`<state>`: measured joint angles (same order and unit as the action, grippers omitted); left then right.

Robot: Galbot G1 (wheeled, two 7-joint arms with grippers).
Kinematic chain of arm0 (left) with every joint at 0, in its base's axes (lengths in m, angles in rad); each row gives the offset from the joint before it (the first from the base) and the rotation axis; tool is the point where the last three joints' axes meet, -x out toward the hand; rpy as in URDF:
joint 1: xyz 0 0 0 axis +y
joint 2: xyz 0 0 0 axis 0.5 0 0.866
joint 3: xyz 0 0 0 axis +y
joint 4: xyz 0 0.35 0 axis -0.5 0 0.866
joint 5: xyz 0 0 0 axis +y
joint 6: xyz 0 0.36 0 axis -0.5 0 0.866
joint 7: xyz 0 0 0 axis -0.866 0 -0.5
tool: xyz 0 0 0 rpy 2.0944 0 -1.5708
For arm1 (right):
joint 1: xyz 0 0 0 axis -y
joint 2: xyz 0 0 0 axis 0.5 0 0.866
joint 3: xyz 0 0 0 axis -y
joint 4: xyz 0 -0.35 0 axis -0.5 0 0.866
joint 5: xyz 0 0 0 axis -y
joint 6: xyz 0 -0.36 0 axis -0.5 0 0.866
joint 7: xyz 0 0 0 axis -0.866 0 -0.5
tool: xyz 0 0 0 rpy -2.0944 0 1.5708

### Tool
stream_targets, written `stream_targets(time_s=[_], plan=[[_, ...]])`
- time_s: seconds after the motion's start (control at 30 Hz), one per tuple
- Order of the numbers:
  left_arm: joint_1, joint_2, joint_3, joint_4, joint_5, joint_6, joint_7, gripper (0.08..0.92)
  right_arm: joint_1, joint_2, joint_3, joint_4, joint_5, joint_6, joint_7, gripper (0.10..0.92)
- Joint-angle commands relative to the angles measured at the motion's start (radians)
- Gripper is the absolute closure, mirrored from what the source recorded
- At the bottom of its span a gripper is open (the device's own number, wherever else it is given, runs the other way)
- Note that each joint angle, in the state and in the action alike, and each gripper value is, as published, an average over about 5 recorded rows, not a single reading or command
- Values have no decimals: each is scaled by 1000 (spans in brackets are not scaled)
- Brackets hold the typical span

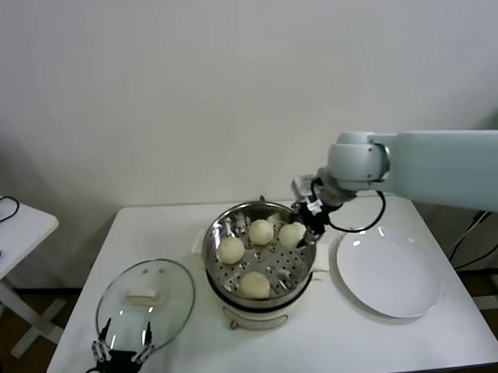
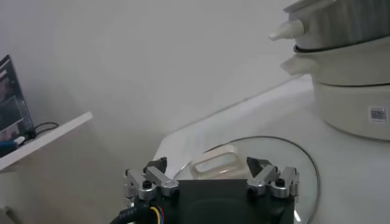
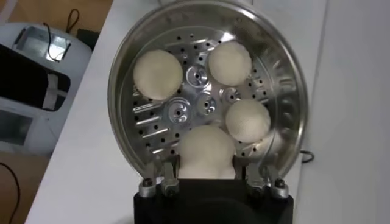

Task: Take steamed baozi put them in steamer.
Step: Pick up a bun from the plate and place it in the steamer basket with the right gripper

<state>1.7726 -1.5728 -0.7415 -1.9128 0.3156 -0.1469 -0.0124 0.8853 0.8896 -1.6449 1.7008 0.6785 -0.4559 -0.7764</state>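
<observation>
Three steamed baozi (image 1: pixel 253 256) sat in the steamer (image 1: pixel 222 272). The right gripper (image 1: pixel 303 226), jaws closed on the fourth bun (image 3: pixel 207 151), seemed to be placing it; next it should lift clear. The left gripper (image 1: pixel 120 349) waited, spread empty, by the glass lid (image 1: pixel 173 309).

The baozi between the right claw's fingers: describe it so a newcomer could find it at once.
Find the white table, then the shiny steamer at its centre, with four steamed baozi in or over it. The one meant lies nearest the empty white plate; alone among them, it is held between the fingers of the right claw.
</observation>
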Motion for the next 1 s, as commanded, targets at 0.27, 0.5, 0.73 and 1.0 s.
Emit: stream_targets(time_s=[0.27,0.5,0.73,1.0], plan=[[-2,2,-4,1,-4,1,-2,177,-261,67,83,-60,-137,-50,65,431],[-4,3,-6,3,-7,-1,-3,177,-272,83,99,-97,-174,-41,68,427],[-4,2,-8,2,-9,0,-3,177,-256,78,113,-94,-119,-15,58,383],[-3,2,-9,0,-10,-1,-3,177,-89,-49,85,-59,-35,28,56,215]])
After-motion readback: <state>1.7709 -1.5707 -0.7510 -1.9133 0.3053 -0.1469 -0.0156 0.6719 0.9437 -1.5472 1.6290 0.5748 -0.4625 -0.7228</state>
